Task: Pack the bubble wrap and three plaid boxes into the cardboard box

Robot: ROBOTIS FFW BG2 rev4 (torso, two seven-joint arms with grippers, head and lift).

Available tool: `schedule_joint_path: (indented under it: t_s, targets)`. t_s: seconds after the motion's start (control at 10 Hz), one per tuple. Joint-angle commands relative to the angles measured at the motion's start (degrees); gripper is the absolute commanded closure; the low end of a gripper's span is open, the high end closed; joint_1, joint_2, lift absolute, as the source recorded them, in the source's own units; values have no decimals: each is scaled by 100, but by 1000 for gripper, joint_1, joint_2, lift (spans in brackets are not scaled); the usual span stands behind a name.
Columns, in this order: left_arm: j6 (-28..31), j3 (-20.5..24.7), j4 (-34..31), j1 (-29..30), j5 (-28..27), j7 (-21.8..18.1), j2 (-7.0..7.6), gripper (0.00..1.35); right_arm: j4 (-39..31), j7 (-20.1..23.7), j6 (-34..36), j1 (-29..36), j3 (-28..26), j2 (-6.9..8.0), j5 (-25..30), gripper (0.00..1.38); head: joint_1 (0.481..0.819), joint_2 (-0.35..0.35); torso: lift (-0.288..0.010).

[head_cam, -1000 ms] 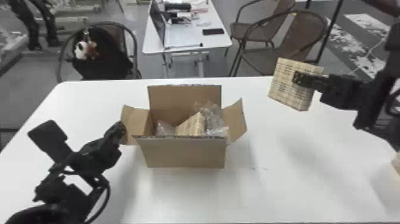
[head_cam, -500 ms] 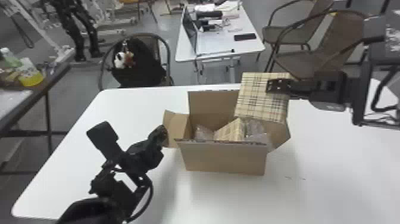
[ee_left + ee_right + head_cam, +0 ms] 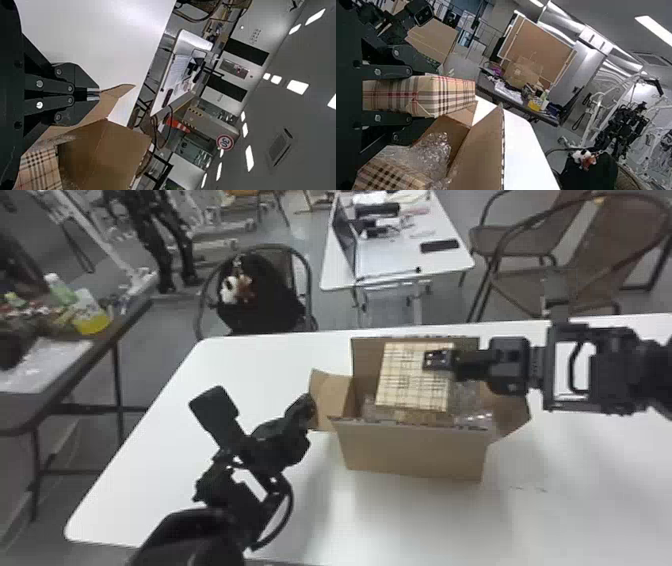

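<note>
Where the right gripper [image 3: 434, 360] clamps, a plaid box [image 3: 406, 382] sits between its fingers.

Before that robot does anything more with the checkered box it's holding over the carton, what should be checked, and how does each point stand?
1. Right gripper has the plaid box: ok, jaws closed on two opposite sides.
2. Held box is over the opening of the cardboard box: ok.
3. Side flaps folded out of the way: ok, left flap and right flap both spread.
4. Enough room inside: cannot tell; bubble wrap and another plaid box are in there.
5. Left gripper pinches the left flap: cannot tell; its closed jaws are right at it.
6. Held box let go: not ok.
</note>
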Motion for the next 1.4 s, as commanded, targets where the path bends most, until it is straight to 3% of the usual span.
schedule_joint_path:
  t_s: [0.0, 0.2, 0.3, 0.4, 0.6, 0.8, 1.0, 1.1, 1.3]
  targets:
    - [6, -36, 7, -17, 0, 41, -15, 1211, 497, 117, -43, -229, 176, 77, 207, 976, 654, 268, -174]
    - [-3, -1, -1, 9, 35, 50, -15, 1211, 524, 345, 133, -238, 228, 51, 198, -1, 663, 269, -174]
    - [-21, -1, -10, 27, 53, 50, -15, 1211, -65, 337, 388, -150, 26, -11, 251, 47, 667, 271, -174]
    - [-38, 17, -10, 53, 53, 50, -15, 1211, -777, 170, 563, -18, -299, -125, 356, 197, 662, 274, -174]
    - [-38, 26, -10, 71, 70, 50, -15, 1211, -2438, -718, 273, 834, -1257, -362, 594, 360, 646, 257, -174]
    - [-82, 43, -10, 97, 97, 50, -15, 1211, -3897, -947, -342, 1810, -1872, -371, 1833, 412, 625, 191, -174]
    - [-135, 43, -10, 132, 105, 50, -15, 1211, -5506, -1114, -1019, 3102, -2312, -354, 3995, 432, 623, 141, -174]
    - [-153, 61, -10, 159, 114, 50, -15, 1211, -6191, -1202, -1414, 3823, -2479, -283, 5015, 432, 630, 92, -174]
    - [-205, 140, -28, 255, 140, 50, -15, 1211, -6507, -1245, -2803, 5027, -2698, 59, 5770, 435, 655, 10, -174]
